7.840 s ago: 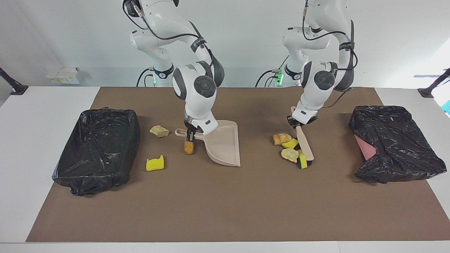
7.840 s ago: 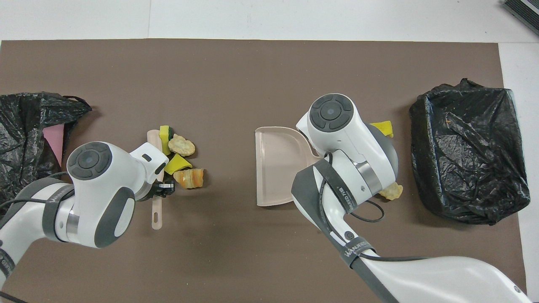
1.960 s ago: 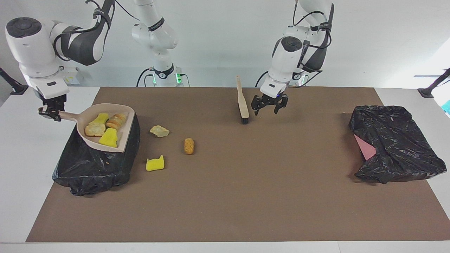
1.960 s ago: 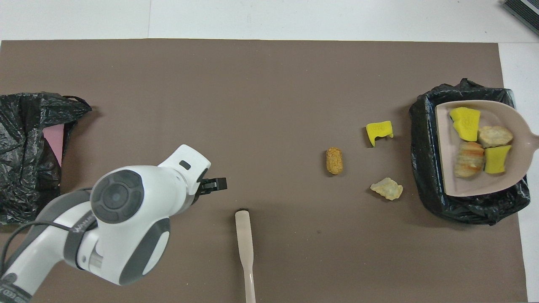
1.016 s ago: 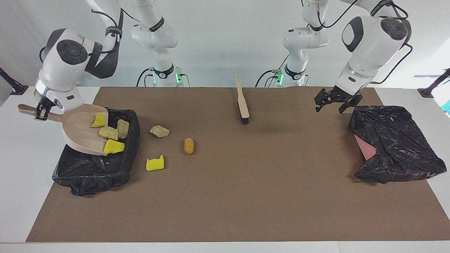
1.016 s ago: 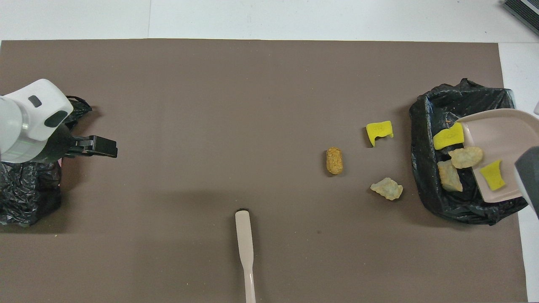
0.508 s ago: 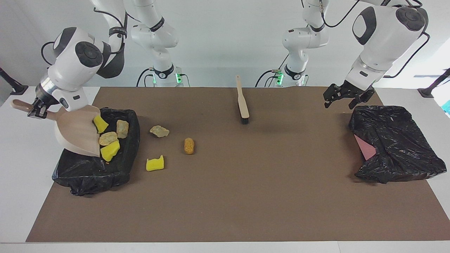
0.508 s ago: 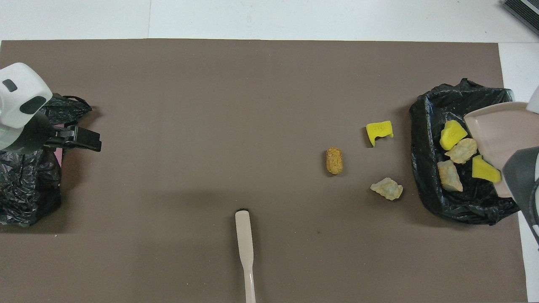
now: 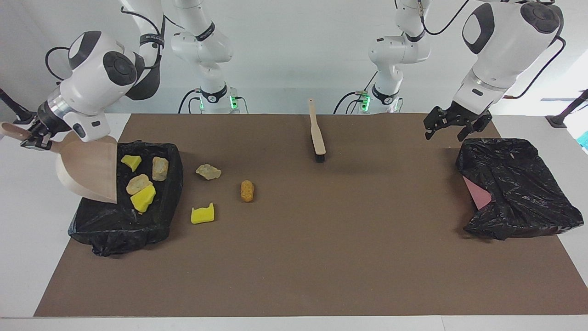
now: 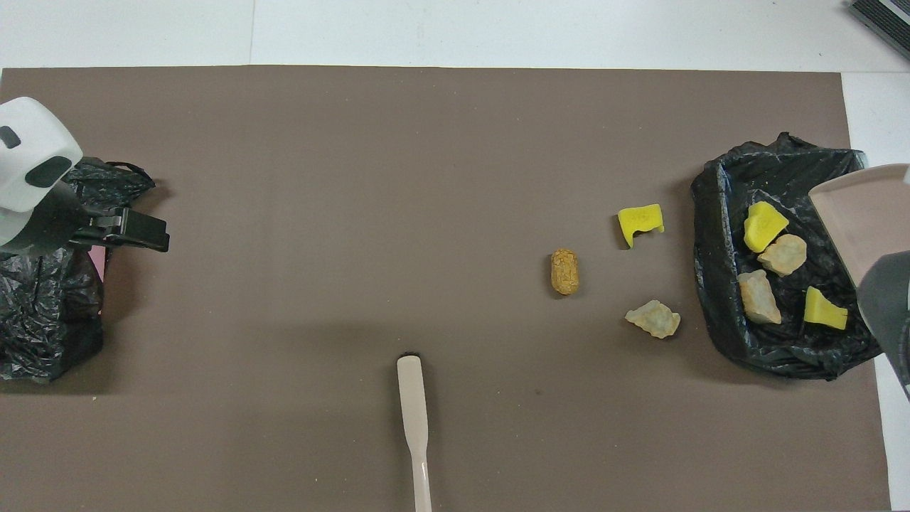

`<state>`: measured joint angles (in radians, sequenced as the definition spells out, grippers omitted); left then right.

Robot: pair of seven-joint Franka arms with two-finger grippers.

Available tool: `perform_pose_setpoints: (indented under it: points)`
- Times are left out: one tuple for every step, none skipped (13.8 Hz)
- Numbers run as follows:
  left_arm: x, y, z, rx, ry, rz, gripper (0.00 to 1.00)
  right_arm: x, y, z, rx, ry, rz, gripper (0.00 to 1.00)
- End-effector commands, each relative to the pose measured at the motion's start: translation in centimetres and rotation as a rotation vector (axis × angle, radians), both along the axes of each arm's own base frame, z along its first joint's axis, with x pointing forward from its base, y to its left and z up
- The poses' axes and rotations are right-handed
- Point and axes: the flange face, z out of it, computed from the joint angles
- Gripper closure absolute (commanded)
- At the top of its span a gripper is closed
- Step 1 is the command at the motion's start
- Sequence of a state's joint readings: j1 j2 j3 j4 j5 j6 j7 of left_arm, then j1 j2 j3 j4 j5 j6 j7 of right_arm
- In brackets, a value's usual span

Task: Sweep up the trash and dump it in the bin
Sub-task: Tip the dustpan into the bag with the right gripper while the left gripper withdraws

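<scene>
Facing view only: right end effector (image 9: 34, 138) clamped on the dustpan (image 9: 89, 170) handle, smooth beige pan tipped steeply over the crinkly black-lined bin (image 9: 115, 230) at the right arm's end of the surface. Left end effector (image 9: 452, 125) open over the mat's edge by the other bin (image 9: 519, 193). Overhead view shows the trash: four bits (image 10: 771, 256) in the bin, three (image 10: 565, 271) on the brown mat beside it. Brush (image 9: 317, 133) lies at the mat's robot-side edge.

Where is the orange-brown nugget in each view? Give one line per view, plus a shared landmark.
Facing view: the orange-brown nugget lies on the brown mat, toward the right arm's end.
Overhead view: the same nugget, mid-mat, standing lengthwise.
Shared landmark: the loose yellow sponge chunk beside it, slightly farther from the robots.
</scene>
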<state>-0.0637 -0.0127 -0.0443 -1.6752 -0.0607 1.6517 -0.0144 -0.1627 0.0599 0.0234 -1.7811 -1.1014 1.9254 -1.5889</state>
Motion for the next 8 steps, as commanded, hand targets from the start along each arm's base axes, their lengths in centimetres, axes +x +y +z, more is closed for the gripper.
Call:
perform_pose_setpoints:
  points:
    - [-0.4,0.7,1.1,0.019,0.010,-0.004,0.00,0.1,0.1,0.6,-0.033,0.013,0.024,1.00]
    - [-0.9,1.2,2.1,0.017,-0.008,0.003,0.00,0.2,0.1,0.7,-0.033,0.011,0.023,1.00]
    - [-1.2,1.3,2.2,0.016,-0.008,-0.008,0.00,0.4,0.2,1.0,-0.033,0.004,0.025,1.00]
    - [-1.3,1.6,2.1,0.016,-0.005,-0.019,0.00,0.4,0.2,1.0,-0.033,0.003,0.026,1.00]
    - [-1.3,1.7,2.1,0.016,-0.001,-0.022,0.00,0.5,0.4,1.1,-0.032,0.001,0.027,1.00]
    - [-1.2,2.0,2.3,0.016,-0.002,-0.016,0.00,0.8,1.4,1.7,-0.033,-0.012,0.042,1.00]
    - [-1.3,2.2,2.3,0.029,0.010,-0.017,0.00,1.0,2.3,2.5,-0.027,-0.030,0.043,1.00]
    - [-1.5,2.3,2.4,0.077,0.016,-0.030,0.00,1.0,2.5,3.0,-0.022,-0.041,0.036,1.00]
